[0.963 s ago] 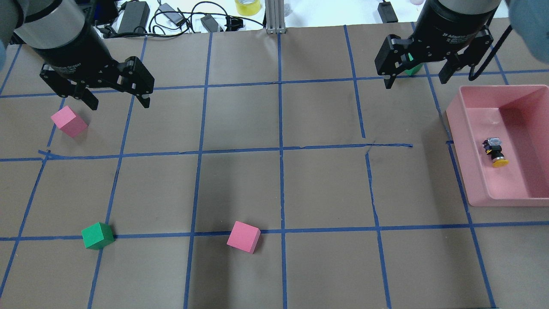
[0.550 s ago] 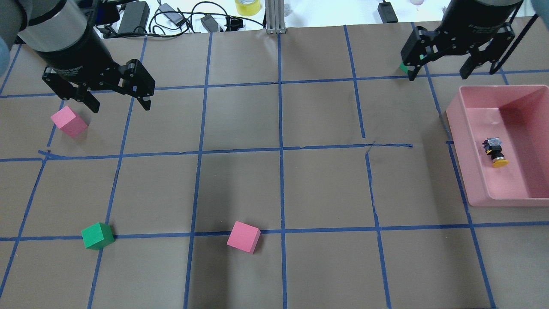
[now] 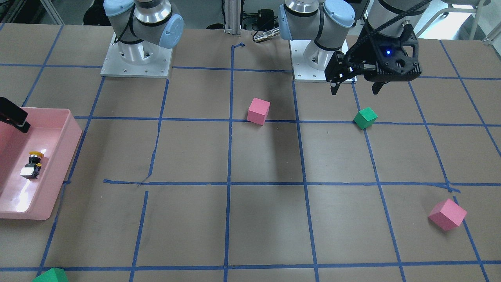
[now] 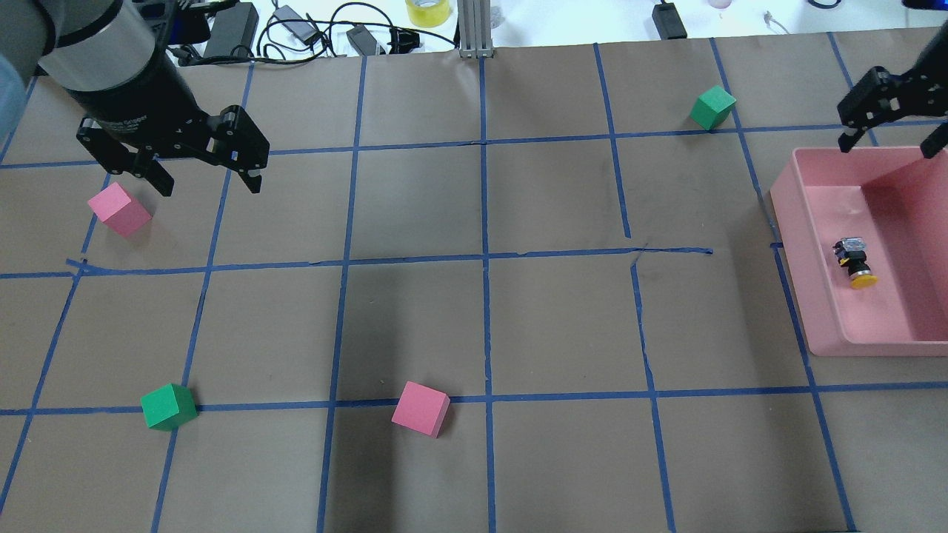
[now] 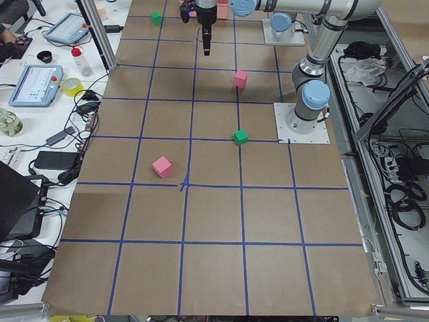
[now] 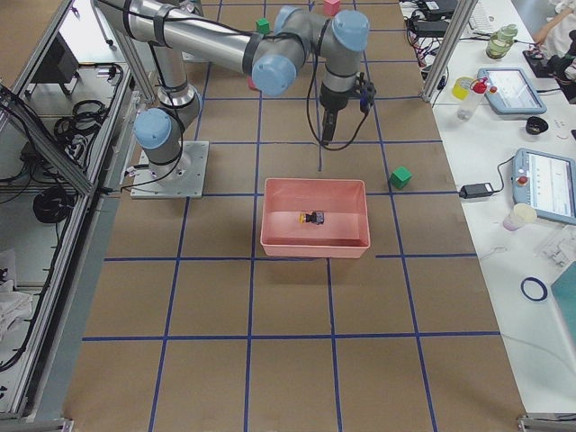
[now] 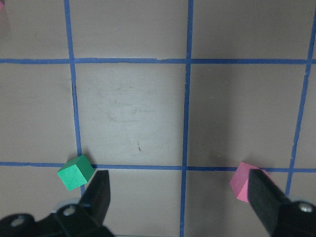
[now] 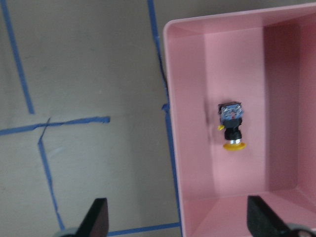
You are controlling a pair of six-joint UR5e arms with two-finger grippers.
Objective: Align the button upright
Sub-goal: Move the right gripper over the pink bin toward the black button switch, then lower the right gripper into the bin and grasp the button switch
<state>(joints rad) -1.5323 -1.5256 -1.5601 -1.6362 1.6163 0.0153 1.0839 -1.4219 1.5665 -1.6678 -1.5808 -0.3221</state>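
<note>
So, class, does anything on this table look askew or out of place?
The button lies on its side in the pink bin, its yellow cap pointing sideways, not up. A blue tape strip mid-table is also crooked and broken.

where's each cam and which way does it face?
Front-facing: across the table, facing the robot; left gripper shows.
Overhead: behind the robot, looking forward-down; right gripper too.
Exterior left: table's left end, looking along it; left arm nearest.
Exterior right: table's right end; right arm nearest, pink bin mid-view.
Left wrist: looks down past own fingers at green cube, pink cube.
Right wrist: down past its fingers at the button in the bin.
Shared: overhead also shows the button.
</note>
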